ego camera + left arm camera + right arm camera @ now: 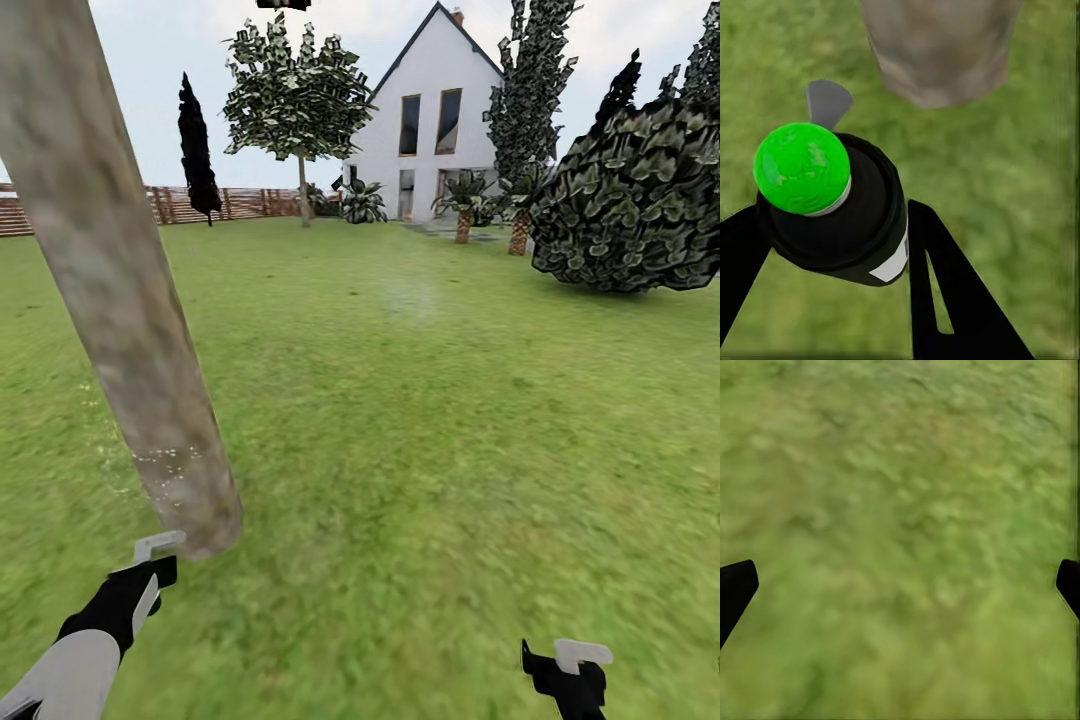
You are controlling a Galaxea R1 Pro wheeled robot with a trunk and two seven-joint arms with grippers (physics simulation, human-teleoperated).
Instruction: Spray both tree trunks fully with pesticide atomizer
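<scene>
A thick, mottled grey-tan tree trunk [120,290] is seen leaning across the near left of the head view, its base meeting the lawn [430,430] just beyond the left hand [150,565]. A scatter of pale specks is visible low on the trunk. The pesticide atomizer [832,202] is held in the left hand: in the left wrist view a dark bottle with a white band and a rounded cap (rendered bright green here) is clamped between the two black fingers [945,292], with the foot of the trunk [937,49] just beyond it above the grass. The right hand [572,668] is seen low at the near right over bare grass, well apart from the trunk; in the right wrist view its fingertips [735,589] are spread wide with only grass [900,532] between them, so it is released. Far off, a second tree [298,100] with dark jagged foliage is seen before a white house [430,130], a slatted wooden fence [230,203] runs along the far left, and a large dark bush [635,200] sits at the far right.
</scene>
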